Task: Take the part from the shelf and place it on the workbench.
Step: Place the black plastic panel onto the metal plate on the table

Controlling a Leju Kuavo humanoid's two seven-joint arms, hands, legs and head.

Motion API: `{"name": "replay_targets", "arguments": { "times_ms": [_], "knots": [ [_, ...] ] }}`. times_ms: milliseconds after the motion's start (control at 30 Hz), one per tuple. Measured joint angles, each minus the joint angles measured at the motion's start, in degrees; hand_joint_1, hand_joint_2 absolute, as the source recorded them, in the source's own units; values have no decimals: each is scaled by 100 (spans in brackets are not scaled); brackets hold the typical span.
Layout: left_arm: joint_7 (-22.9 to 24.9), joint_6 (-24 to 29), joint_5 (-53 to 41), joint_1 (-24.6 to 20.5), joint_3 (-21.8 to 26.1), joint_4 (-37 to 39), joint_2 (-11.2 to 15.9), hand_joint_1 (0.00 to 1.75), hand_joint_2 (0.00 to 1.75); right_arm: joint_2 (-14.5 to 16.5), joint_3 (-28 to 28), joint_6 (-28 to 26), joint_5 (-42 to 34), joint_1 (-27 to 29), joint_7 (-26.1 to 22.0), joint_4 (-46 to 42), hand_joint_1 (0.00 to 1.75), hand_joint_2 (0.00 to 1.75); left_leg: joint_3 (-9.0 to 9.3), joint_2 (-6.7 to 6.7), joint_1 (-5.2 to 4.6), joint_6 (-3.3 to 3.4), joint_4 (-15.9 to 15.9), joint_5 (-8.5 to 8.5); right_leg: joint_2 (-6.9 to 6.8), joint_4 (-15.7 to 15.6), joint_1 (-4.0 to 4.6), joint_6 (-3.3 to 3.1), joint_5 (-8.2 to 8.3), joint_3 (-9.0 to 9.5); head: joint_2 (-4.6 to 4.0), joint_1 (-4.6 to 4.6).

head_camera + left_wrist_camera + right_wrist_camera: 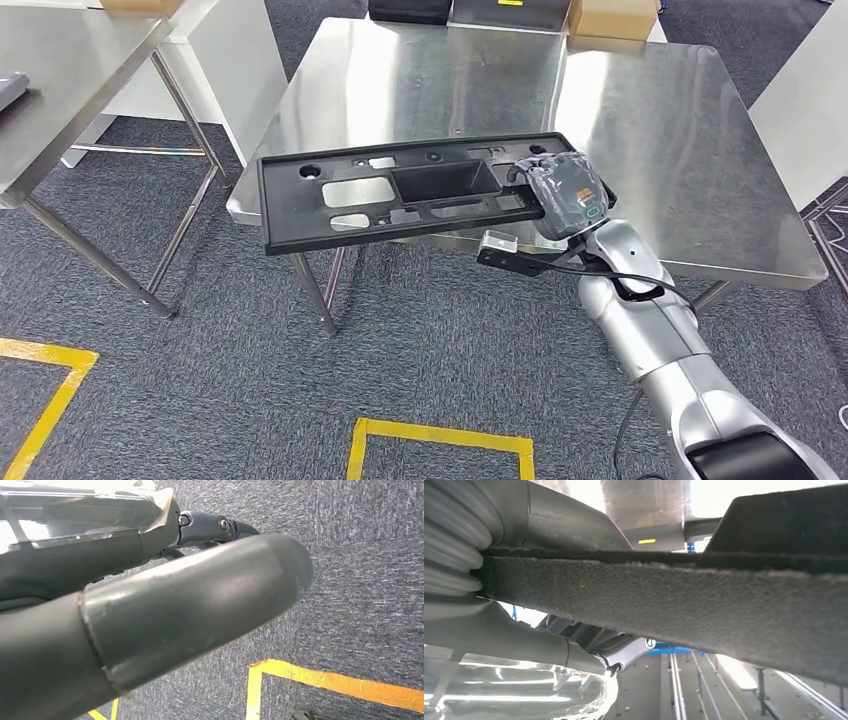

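Right robot hand [566,193]: grips one end of the black part [400,190].
Part: held level over the steel surface's [650,130] near edge, jutting past it above the carpet.
Left robot hand [150,625]: open and empty.

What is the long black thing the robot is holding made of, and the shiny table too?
The black part looks like moulded plastic: matte, with cut-out holes and a grainy edge in the right wrist view. The right hand holds one end. The workbench looks like brushed stainless steel: silvery, with blurry reflections. I can't be fully sure from looks alone.
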Motion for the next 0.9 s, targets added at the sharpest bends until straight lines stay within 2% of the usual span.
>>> {"name": "replay_targets", "arguments": {
  "times_ms": [167, 633, 700, 767, 833, 900],
  "knots": [
    [1, 15, -4, -1, 55, 2, -5, 0, 0, 65, -30, -110, 38, -107, -31, 308, 169, 175, 0, 0, -3, 26, 0, 4, 1, -17, -1, 46, 12, 10, 0, 1],
    [-16, 26, -5, -2, 133, 2, -1, 0, 0, 154, -38, -185, 117, -123, -9, 574, 169, 175, 2, -1, 8, 44, 1, 16, -1, -17, 0, 59, 21, 8, 0, -1],
    [-16, 8, -4, -3, 147, 2, 3, 0, 0, 168, -44, -186, 151, -143, 27, 612, 169, 175, -3, -4, 1, 80, 3, 2, -11, -52, -45, 87, 34, 24, 0, -5],
    [-15, 3, -7, -3, 156, 0, 7, 0, 0, 193, -76, -193, 162, -190, 55, 675, 169, 175, 64, -9, 35, 141, -102, 31, -19, -97, -54, 135, 41, 43, 0, -8],
    [-13, 8, -14, -6, 157, 0, 4, 0, 0, 206, -114, -220, 152, -266, 60, 777, 169, 175, 168, -9, 97, 179, -256, 94, 21, 154, -32, 127, -82, -83, 0, 3],
    [-11, 10, -29, -12, 160, 0, 2, 0, 0, 203, -136, -261, 143, -316, 55, 897, 169, 175, 203, -21, 123, 195, -304, 115, 75, 851, -57, 91, -353, -443, 0, 13]
  ]
}}
